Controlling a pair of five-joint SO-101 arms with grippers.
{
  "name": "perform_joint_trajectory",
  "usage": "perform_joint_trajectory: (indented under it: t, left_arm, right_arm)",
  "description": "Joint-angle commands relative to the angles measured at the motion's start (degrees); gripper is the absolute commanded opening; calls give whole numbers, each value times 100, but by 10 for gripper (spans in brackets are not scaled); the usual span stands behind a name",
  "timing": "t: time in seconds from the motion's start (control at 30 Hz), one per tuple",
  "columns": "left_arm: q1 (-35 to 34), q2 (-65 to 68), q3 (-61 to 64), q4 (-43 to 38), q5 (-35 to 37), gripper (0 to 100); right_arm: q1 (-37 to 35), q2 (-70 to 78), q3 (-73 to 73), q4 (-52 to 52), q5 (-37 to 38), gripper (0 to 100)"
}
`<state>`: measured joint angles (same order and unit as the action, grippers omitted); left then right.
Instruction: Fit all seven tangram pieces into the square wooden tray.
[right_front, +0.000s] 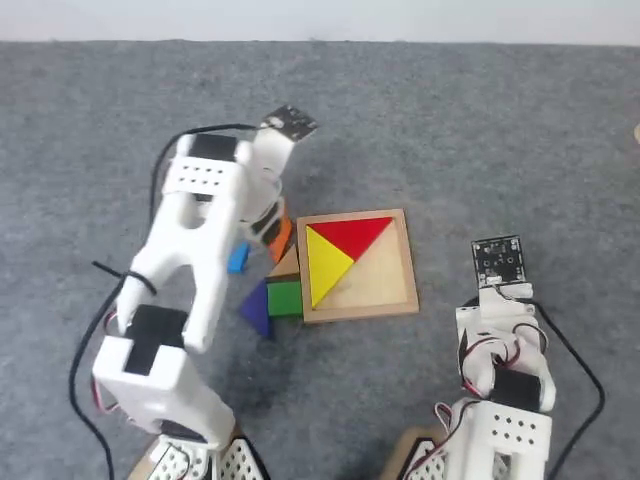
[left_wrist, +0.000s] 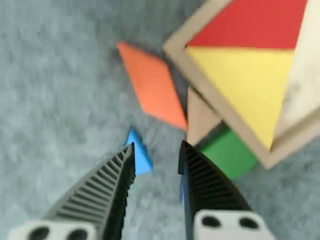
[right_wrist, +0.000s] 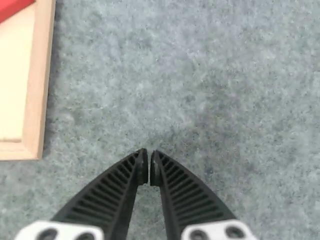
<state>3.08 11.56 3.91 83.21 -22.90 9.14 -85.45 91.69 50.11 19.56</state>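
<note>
1. The left claw (left_wrist: 157, 146) hangs partly open and empty above the small blue triangle (left_wrist: 140, 156), which lies on the grey counter (right_front: 500, 120) just under one fingertip, outside the square wooden tray (left_wrist: 222, 102).
2. Beyond the left claw lie the orange parallelogram (left_wrist: 154, 85), a tan triangle (left_wrist: 200, 117) and the green square (left_wrist: 227, 152), all loose against the tray's outer edge. Only the red triangle (left_wrist: 250, 25) and yellow triangle (left_wrist: 250, 80) sit inside.
3. The right claw (right_wrist: 149, 162) is closed on nothing over bare counter, with the tray's corner off to one side.
4. Risk: the blue piece is thin and flat, so closing fingers may skid over it or push it away. A low approach could also knock the neighbouring pieces.
5. Hard to tell: a finger covers part of the blue triangle, and a blue patch beside the other finger cannot be identified. In the high view, the arm hides part of the orange parallelogram, though the purple triangle (right_front: 256, 308) is visible.
</note>
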Motion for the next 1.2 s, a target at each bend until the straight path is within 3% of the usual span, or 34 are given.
perform_joint_trajectory:
  t: [0.0,0.3,0.8,1.17]
  left_arm:
    - [308,-26,-224,-536,211,137]
    - [563,1020,-57,-1213,211,137]
    - [-800,1793,-462,-1363,-334,137]
    - [-1011,1749,-1429,-1248,-299,137]
  right_arm:
    - [22,-92,-35,48,97,23]
    - [-127,-84,-26,48,114,23]
    - [-136,-84,-26,48,114,23]
    - [-136,-84,-18,48,114,23]
